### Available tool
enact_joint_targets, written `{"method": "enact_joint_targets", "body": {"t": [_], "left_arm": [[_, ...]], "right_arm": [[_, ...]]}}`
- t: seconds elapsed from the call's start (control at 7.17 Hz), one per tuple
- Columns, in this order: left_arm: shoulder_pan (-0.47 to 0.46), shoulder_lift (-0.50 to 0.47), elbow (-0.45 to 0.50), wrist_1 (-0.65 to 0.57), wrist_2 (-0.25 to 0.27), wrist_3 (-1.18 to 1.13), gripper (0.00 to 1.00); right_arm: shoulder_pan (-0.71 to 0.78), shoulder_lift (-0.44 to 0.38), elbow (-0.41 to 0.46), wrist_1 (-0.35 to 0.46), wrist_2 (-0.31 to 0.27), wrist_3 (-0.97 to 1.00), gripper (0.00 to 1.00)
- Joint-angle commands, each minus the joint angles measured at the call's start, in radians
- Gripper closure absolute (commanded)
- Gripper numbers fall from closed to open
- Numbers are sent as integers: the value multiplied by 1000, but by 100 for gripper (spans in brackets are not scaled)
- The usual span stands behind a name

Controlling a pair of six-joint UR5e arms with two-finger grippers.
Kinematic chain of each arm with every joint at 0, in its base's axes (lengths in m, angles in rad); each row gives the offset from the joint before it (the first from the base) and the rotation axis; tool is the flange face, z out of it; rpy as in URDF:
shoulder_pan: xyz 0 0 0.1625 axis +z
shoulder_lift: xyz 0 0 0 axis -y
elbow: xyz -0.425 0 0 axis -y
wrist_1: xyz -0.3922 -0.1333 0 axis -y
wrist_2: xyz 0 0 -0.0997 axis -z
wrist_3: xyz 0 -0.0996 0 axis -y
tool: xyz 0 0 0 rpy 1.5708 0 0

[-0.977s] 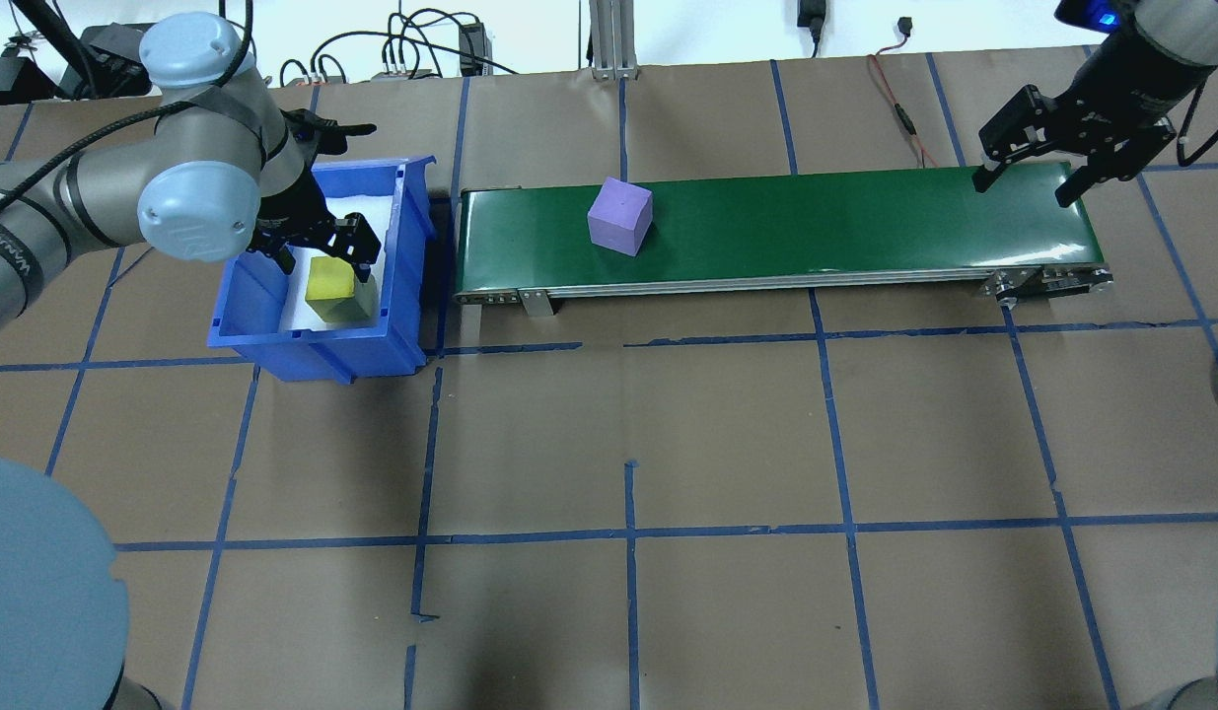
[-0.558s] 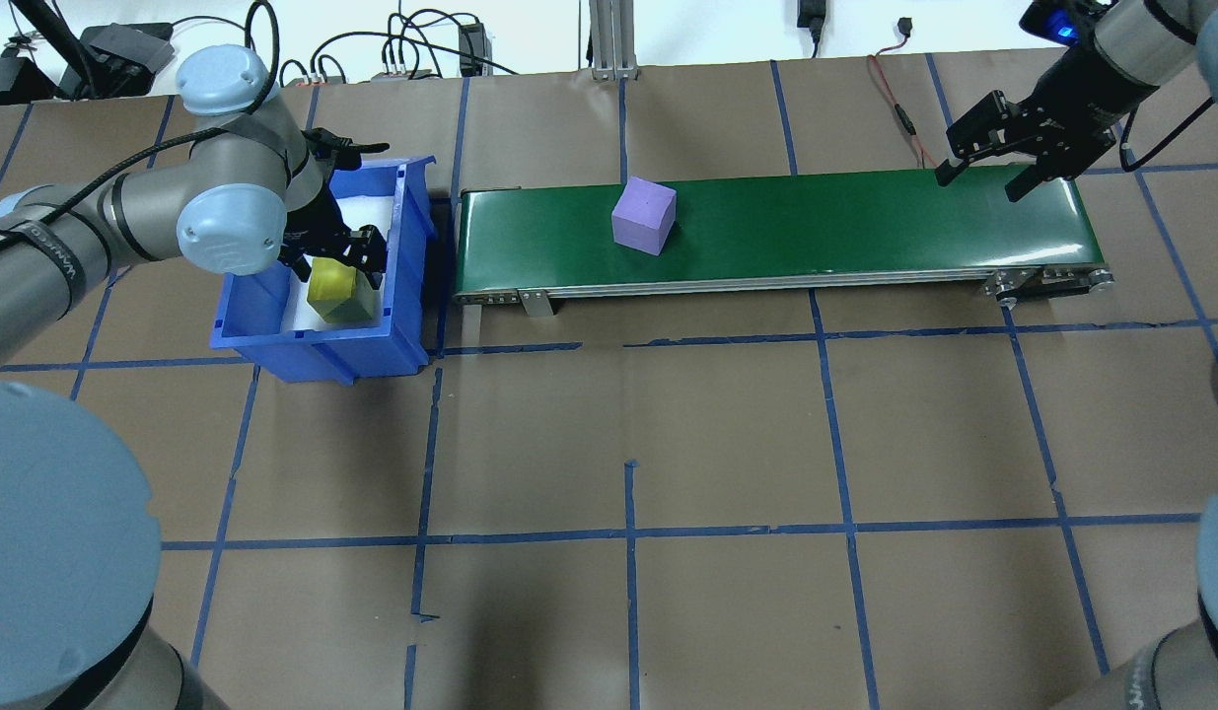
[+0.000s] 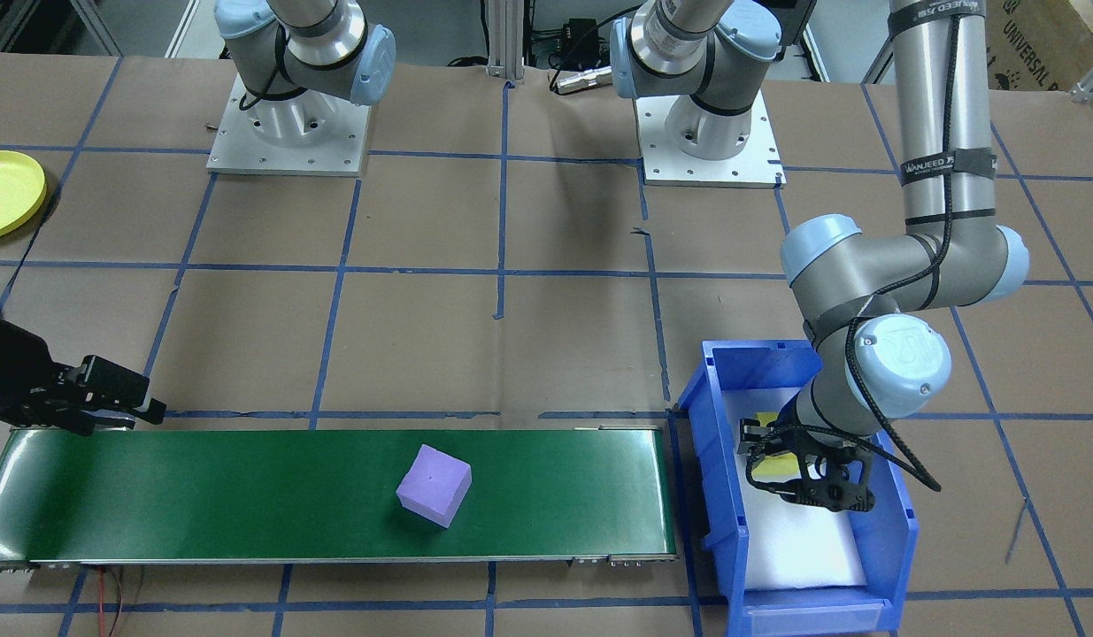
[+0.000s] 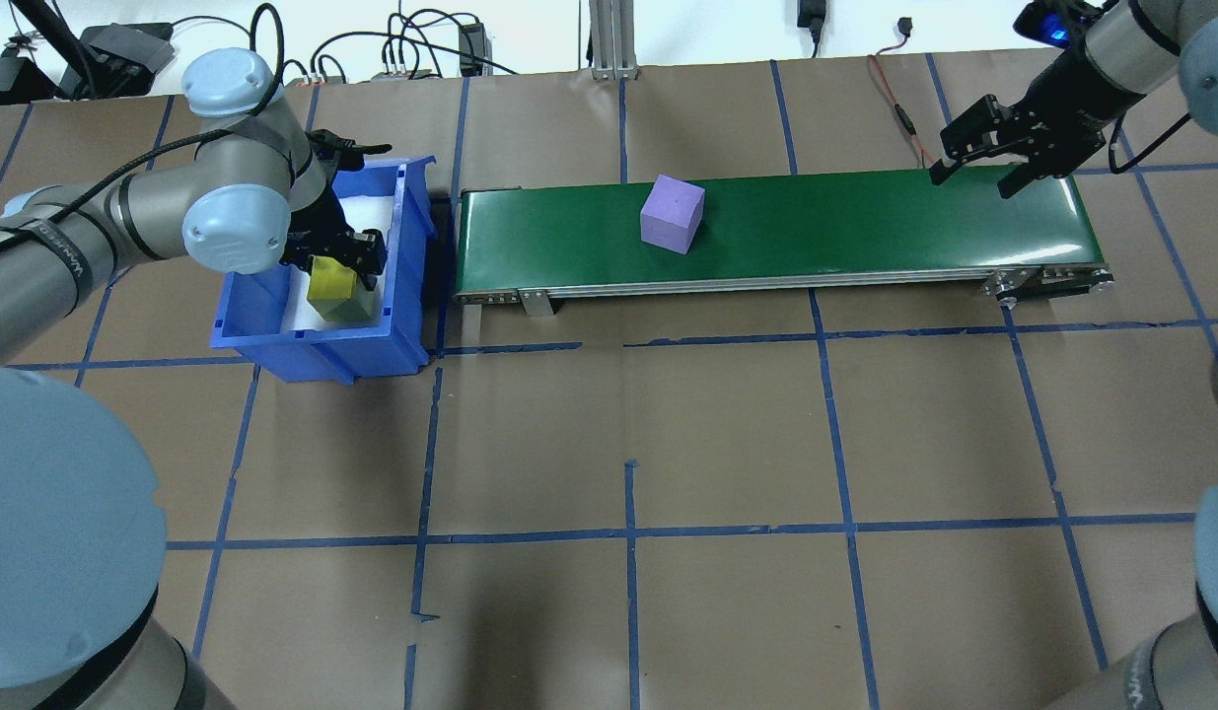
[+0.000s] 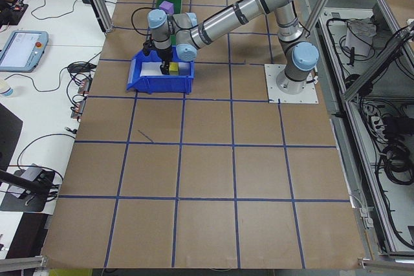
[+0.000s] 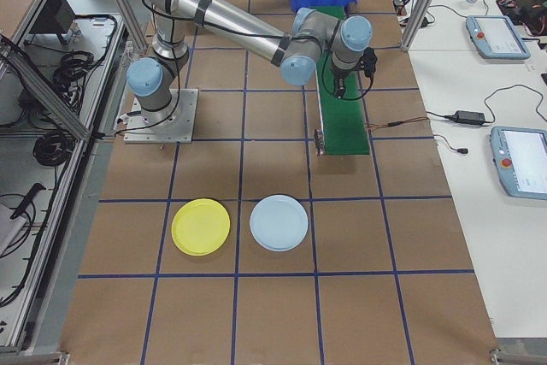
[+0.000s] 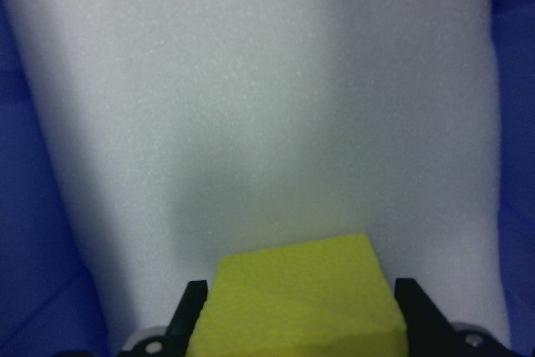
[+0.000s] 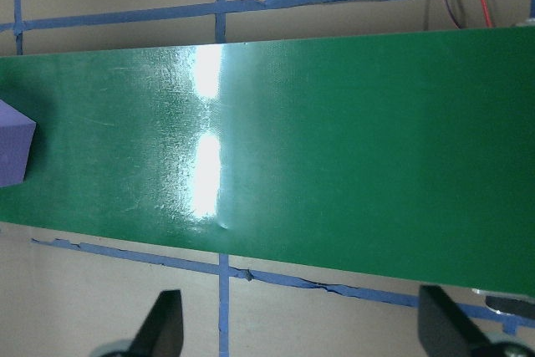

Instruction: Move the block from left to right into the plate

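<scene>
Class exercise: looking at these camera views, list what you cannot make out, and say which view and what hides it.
- Yellow block, front-facing view: mostly hidden behind the left pincer.
- Its grip contact, left wrist view: cut off by the bottom edge.
- Right pincer, front-facing view: arm cut off by the left edge.
- Purple block, right wrist view: only a corner shows.

The grey left arm with pale blue joint caps reaches out from its base and bends sharply down at the wrist, so its black two-finger left gripper points straight down, fingers closed against both sides of a yellow foam block. The right arm stretches far forward and across, its black two-finger right gripper hanging in the air tilted downward with the jaws spread wide and nothing between the fingertips.
</scene>
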Motion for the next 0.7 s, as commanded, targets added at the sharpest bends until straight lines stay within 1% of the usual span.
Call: {"method": "enact_joint_targets", "body": {"t": [0.0,0.14,0.28,0.42,0.56], "left_arm": [[-1,55,89,-126,0,0,42],[-3,81,160,-217,-5,-14,42],[-17,91,206,-240,-15,-31,42],[-59,86,231,-227,-58,-86,42],[-142,82,246,-225,-48,-88,42]], "right_arm": [[0,2,3,-1,24,9,0],[0,2,11,-1,36,12,0],[0,2,18,-1,38,13,0],[-2,2,18,-1,38,13,0],[-2,2,19,-1,40,13,0]]}}
